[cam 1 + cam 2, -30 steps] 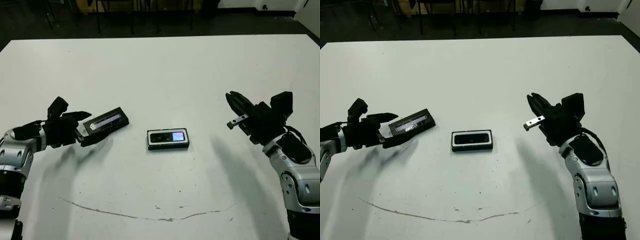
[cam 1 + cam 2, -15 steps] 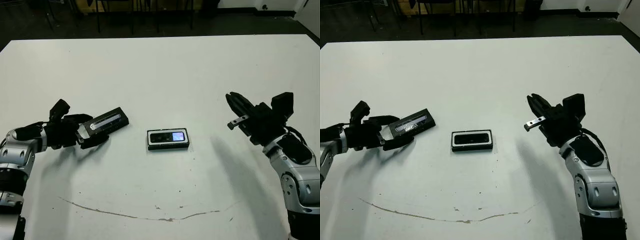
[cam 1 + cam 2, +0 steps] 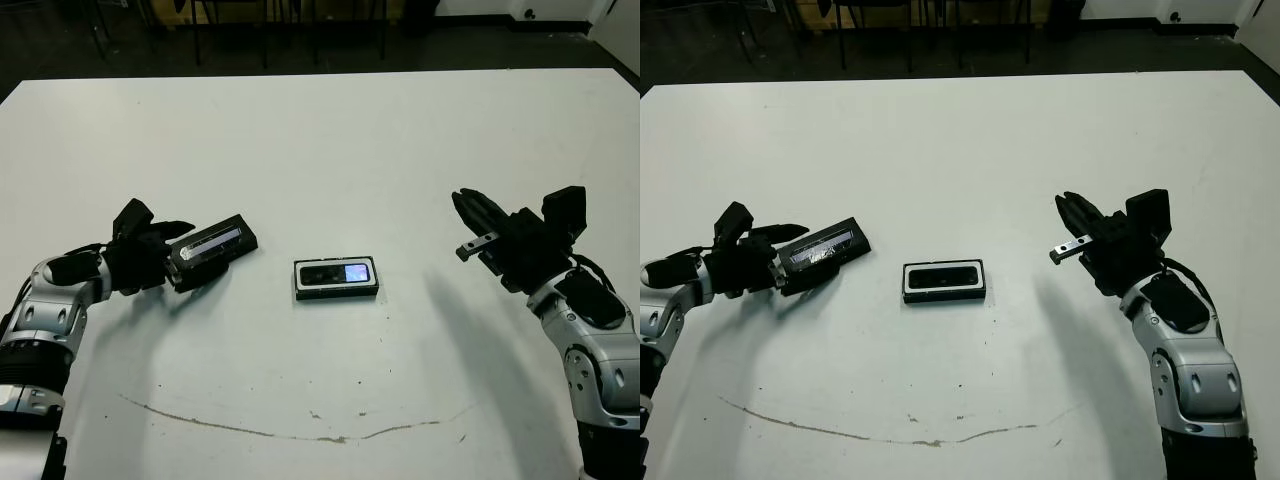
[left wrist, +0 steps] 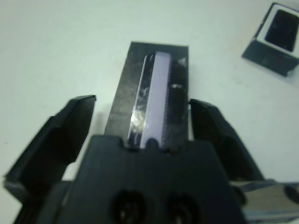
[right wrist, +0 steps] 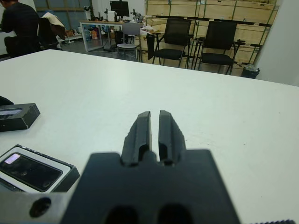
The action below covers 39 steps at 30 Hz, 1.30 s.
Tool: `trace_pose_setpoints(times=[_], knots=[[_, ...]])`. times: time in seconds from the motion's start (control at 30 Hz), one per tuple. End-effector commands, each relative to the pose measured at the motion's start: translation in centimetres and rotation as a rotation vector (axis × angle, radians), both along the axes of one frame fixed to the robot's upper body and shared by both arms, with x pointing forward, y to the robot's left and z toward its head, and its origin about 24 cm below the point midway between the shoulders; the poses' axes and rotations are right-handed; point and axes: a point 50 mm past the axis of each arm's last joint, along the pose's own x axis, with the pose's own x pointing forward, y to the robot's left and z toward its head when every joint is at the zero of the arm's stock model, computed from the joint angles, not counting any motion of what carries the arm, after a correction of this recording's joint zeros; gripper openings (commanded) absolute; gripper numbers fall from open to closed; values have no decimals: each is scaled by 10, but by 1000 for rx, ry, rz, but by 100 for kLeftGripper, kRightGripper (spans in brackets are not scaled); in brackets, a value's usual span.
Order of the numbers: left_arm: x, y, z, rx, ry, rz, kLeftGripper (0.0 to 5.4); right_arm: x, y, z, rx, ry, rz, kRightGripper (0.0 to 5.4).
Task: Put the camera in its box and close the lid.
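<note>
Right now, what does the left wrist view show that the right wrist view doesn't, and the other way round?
Only the left wrist view shows the left gripper's two fingers spread either side of the lid, and the lid's glossy silvery strip along its top.

Only the right wrist view shows the right gripper, its fingers nearly together and holding nothing, the camera's lit blue screen, and the room beyond: chairs, crates, a person.

Both show the white table, the lid, and the camera lying in the box.
</note>
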Motion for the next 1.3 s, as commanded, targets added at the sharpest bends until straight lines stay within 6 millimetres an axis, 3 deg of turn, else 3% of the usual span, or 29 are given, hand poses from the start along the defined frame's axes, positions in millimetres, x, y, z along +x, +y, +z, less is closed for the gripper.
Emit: trace_pose_setpoints(times=[0.03,0.27,0.8,1.03,1.2,1.3], knots=[[-6,2,-6,-27,48,17,399,-1,-5,-2,-23,14,-17,0],[-8,5,-3,-51,120,-65,276,0,-6,-1,-23,10,-21,0],[-9,12,6,-43,95,-66,275,0,-6,-1,-43,16,-34,0],[-5,-2,44,-193,-50,-33,275,1,-6,-3,-33,19,-26,0],[-3,-16,78,-220,-126,-146,275,1,-4,-3,-26,19,-19,0],[0,-26,89,-172,-118,-231,275,1,-2,-4,-32,23,-18,0]])
